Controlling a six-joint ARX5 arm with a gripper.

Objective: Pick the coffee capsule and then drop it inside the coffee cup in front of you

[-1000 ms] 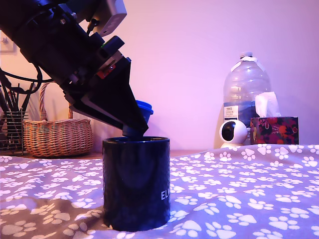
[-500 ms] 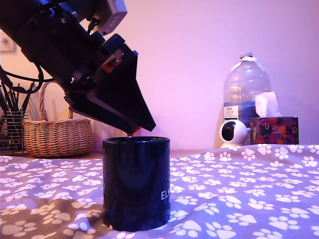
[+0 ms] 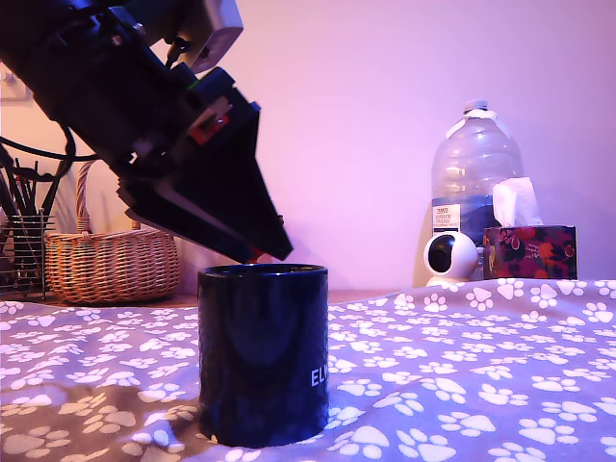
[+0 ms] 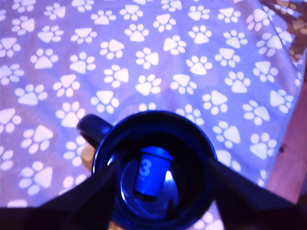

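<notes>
Tool (image 3: pixel 258 252) hovers above coffee cup (image 3: pixel 264 356), jaws spread wide and empty; coffee capsule (image 4: pixel 151 173) lies inside on the cup's bottom. Risk: a descending finger clips the rim, tipping the cup.

The small blue plastic coffee capsule (image 4: pixel 151 173) lies inside the glossy dark navy cylindrical coffee cup (image 3: pixel 264 352), which stands on the paw-print cloth (image 3: pixel 462 366); the black gripper (image 3: pixel 262 252) hangs just above its rim.
</notes>
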